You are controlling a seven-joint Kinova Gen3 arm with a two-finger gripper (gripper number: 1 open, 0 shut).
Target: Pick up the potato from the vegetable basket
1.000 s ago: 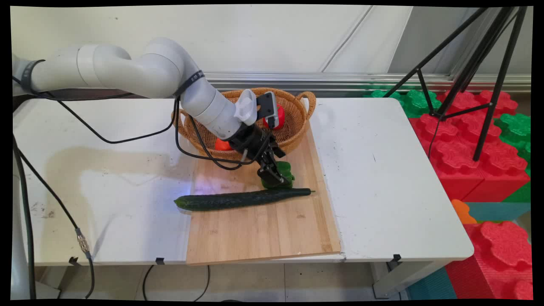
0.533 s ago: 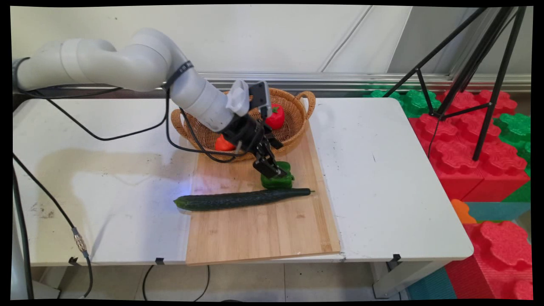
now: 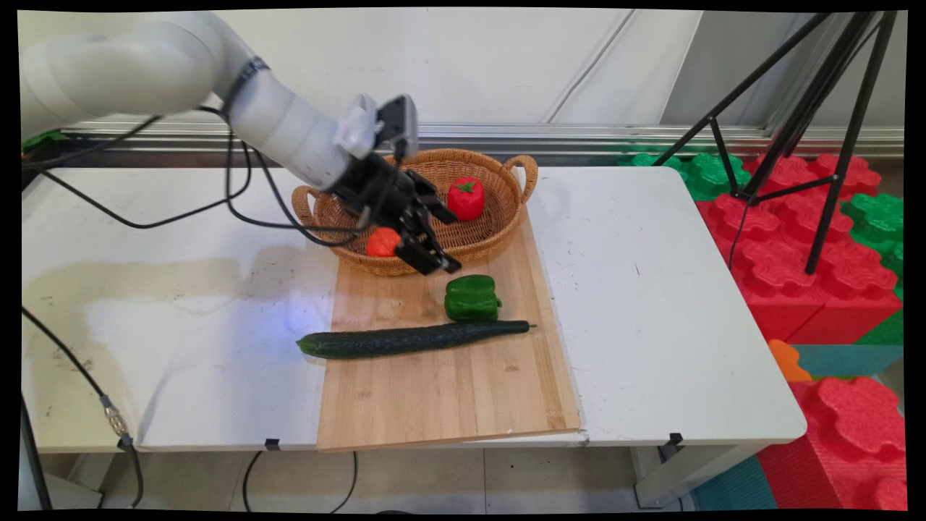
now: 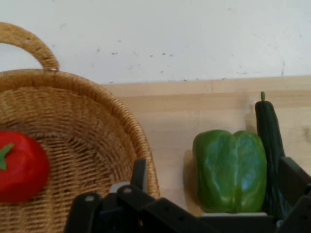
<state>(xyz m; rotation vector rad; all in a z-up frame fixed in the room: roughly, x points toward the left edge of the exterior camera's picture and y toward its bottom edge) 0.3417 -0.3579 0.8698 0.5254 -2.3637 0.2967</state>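
Gripper (image 3: 432,260) hangs center-left of frame, above the near rim of the wicker basket (image 3: 506,217), fingers spread apart w/ nothing between them. Green bell pepper (image 3: 472,297) sits on the wooden cutting board (image 3: 448,391) just lower right of the fingertips, apart from them. Cucumber (image 3: 412,339) lies just below the pepper, across the board's left edge. In basket: red pepper (image 3: 466,197) upper right, orange-red veg (image 3: 382,242) at left, partly hidden. White table (image 3: 651,304) under all.
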